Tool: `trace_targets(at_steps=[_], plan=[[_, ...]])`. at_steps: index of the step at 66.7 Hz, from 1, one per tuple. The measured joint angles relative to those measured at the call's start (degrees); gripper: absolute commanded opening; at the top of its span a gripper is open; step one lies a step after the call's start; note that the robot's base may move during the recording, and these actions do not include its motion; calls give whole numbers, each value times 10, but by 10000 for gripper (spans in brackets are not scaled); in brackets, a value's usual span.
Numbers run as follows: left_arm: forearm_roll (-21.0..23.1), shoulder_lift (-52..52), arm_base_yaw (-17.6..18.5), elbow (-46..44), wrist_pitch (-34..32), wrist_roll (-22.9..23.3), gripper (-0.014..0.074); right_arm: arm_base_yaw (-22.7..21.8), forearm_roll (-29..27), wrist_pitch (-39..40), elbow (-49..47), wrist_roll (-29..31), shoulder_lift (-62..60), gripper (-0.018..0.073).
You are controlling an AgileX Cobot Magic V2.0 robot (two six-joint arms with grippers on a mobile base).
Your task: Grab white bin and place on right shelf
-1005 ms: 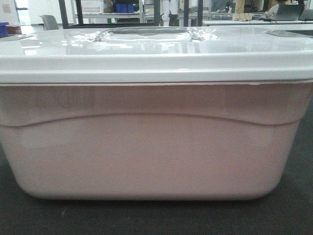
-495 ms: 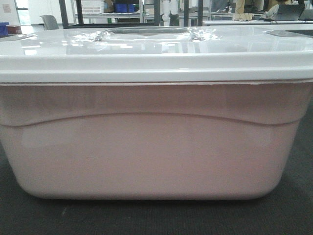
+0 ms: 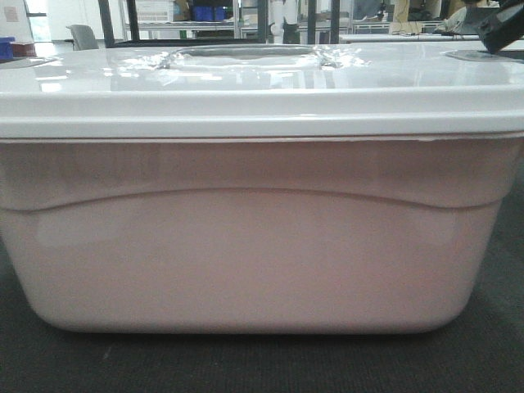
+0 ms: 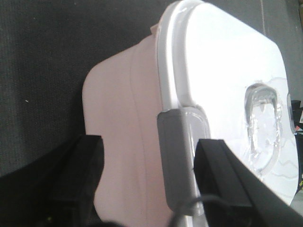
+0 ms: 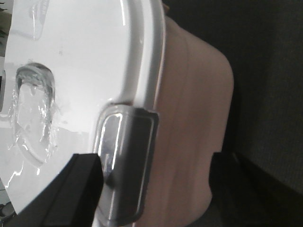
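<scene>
Left end effector [image 4: 150, 146]: wide open, nothing held. Its two black fingers [image 4: 80, 179] straddle the grey latch [image 4: 177, 156] on one end of the white bin [image 3: 254, 254], one on the lid side and one on the wall side. We cannot tell if either is touching.

Right end effector [image 5: 156, 163]: also spread wide and empty, set around the second latch [image 5: 125, 161] on the opposite end. One finger is clear and the other is only a dark blur at lower right.

The bin sits upright on the dark carpet-like surface [image 3: 262, 364], filling the front view. The glossy lid [image 3: 262, 90] is on and the recessed handle [image 3: 241, 56] is untouched. We can't pick out the right shelf in any view, so the bin is not yet lifted or placed.

Risks as we judge them:
- If the fingers close on the latches alone, a clip could pop open. The lid might then lift off and leave the tub behind.
- The plastic looks slick and the corners are rounded, so a shallow bite may slide off under load.
- With two arms on opposite ends, uneven closing or lifting would tilt the bin or twist it out of one grip.
- We can't read the contents through the wall, so the weight is unknown and the grip could be too light.
</scene>
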State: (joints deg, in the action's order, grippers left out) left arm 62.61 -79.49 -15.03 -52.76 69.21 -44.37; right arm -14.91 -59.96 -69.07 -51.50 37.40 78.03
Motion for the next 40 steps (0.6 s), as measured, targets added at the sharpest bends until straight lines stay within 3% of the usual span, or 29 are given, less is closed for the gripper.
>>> trace_targets(at_steps=[40], plan=[[7, -5, 88, 1, -12, -6, 322, 0, -17, 4, 3, 7, 0, 571]])
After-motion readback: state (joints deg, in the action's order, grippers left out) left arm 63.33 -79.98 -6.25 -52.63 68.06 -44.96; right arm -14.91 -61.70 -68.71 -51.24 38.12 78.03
